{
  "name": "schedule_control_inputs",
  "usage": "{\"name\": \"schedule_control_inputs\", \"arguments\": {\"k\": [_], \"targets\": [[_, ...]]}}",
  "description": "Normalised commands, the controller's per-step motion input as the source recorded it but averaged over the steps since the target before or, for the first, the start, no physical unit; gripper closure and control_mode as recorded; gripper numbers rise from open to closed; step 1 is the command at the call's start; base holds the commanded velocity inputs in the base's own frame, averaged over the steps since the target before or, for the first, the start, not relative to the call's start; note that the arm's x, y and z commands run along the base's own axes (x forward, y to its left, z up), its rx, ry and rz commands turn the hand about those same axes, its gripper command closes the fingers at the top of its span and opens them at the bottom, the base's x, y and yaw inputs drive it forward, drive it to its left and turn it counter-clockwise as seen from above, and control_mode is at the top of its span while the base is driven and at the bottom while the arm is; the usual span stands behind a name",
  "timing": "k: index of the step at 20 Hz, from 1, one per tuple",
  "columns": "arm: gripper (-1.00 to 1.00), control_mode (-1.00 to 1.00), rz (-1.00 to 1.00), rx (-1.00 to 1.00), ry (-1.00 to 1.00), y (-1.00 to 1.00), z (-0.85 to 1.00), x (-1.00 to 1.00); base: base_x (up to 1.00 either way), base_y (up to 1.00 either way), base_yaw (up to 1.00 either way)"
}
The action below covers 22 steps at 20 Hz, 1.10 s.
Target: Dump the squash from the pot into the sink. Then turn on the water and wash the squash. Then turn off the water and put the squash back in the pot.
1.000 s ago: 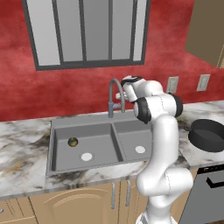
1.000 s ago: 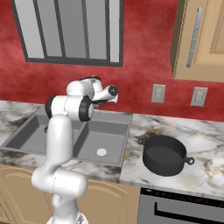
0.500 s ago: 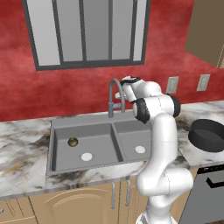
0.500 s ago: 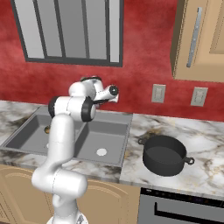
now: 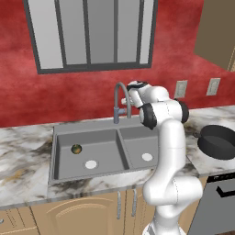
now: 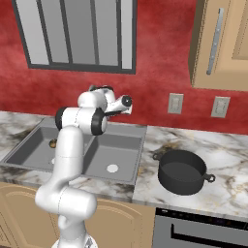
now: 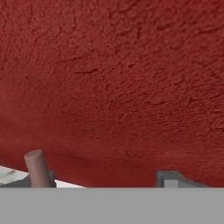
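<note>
While the squash (image 5: 76, 148) already lies in the sink (image 5: 87, 133) below the gripper (image 5: 127, 103) by the faucet (image 5: 119, 98), I cannot tell its jaw state; washing and returning to the pot (image 6: 182, 171) remain.

The marbled white and grey stone surface (image 6: 227, 181) runs along the red wall, above tan wooden cabinets; set into it is the grey double-basin rectangular sink (image 5: 120, 136), with a grey gooseneck faucet (image 5: 120, 98) at its back rim; to the sink's right, the wide shallow black pot (image 6: 182, 171) sits directly on the stone, well apart from the sink.
</note>
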Motion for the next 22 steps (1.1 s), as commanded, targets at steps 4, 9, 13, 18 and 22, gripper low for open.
{"name": "schedule_control_inputs", "arguments": {"k": [4,9,13,18,22], "targets": [[-1.00,-1.00,0.00,0.00,0.03,0.00,-0.32,0.06,0.00,0.00,0.00],[-1.00,-1.00,0.00,0.00,0.01,0.00,-0.24,0.02,0.00,0.00,0.00],[-1.00,-1.00,-0.02,-0.01,0.00,0.00,-0.16,0.00,0.00,0.00,0.00],[-1.00,-1.00,-0.05,0.00,0.00,-0.04,-0.14,0.00,0.00,0.00,0.00],[-1.00,-1.00,-0.05,0.00,0.00,-0.14,-0.15,0.00,0.00,0.00,0.00]]}}
